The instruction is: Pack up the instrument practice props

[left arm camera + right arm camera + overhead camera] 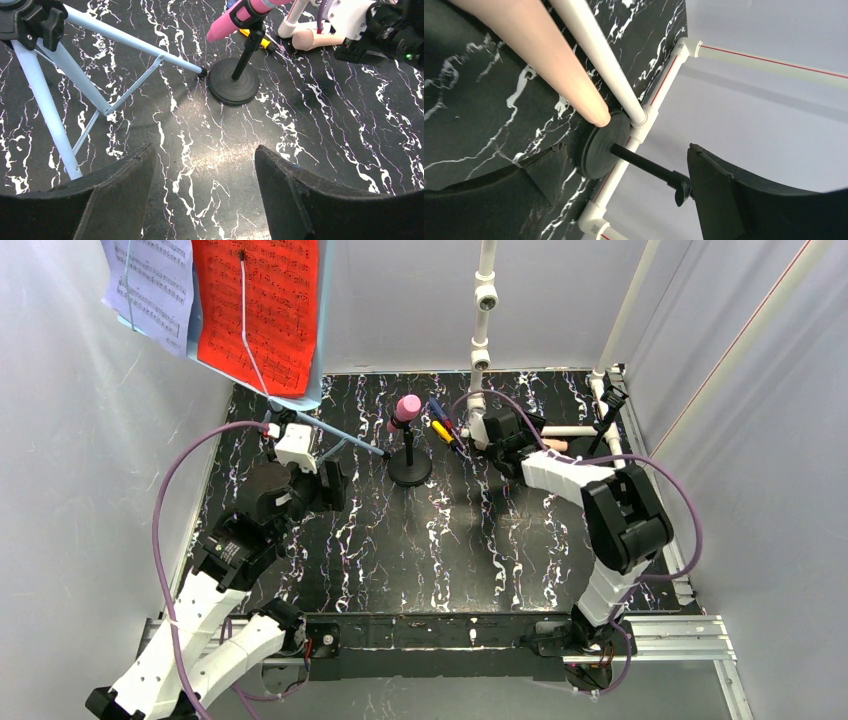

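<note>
The pale-blue music rack point(322, 330) stands back left, holding a lavender page point(155, 285) and a red page point(258, 305). Its tripod legs point(75, 75) spread over the table. A pink microphone point(406, 408) sits in a black round-based holder point(410, 471). The beige microphone point(544, 55) lies on the table against the white pipe, its tip touching a second black holder point(599, 147). My right gripper point(626, 150) is open and empty just short of that holder. Near the tripod my left gripper point(205, 160) is open over bare table.
A white PVC pipe frame point(483, 310) rises at the back and runs along the right edge point(599, 55). Yellow and blue tools point(441, 426) lie behind the pink microphone's holder. Grey walls enclose the black marbled table point(440, 550).
</note>
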Controlling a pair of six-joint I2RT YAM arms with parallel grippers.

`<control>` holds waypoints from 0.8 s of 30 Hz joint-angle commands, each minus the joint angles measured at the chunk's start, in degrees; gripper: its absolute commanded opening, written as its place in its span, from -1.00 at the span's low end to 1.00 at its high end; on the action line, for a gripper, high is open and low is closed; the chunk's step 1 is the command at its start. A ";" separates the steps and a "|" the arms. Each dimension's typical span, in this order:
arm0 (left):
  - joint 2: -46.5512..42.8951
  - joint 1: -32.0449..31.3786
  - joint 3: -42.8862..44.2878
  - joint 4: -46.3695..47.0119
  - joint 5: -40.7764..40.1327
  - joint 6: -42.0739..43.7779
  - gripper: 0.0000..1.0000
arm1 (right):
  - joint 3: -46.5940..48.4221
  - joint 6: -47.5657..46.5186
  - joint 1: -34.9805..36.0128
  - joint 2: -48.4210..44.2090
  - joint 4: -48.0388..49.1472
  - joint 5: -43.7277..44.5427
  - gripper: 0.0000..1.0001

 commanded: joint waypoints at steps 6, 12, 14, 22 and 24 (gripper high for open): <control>0.41 0.31 -0.25 0.89 3.84 0.36 0.41 | -2.03 25.01 4.23 -16.39 -7.90 -12.28 0.97; 1.11 0.32 -0.08 0.96 5.63 0.58 0.42 | -5.61 40.18 7.14 -28.11 -3.67 -26.14 0.97; 1.21 0.31 -0.08 0.96 6.06 0.66 0.43 | -6.48 43.28 9.18 -30.26 -0.12 -27.27 0.97; 0.71 0.25 0.17 0.53 6.60 1.13 0.52 | -4.73 49.59 18.37 -28.79 13.56 -27.69 0.97; 0.61 0.31 0.17 0.51 6.71 1.06 0.53 | -3.08 49.73 20.03 -26.54 16.56 -27.27 0.97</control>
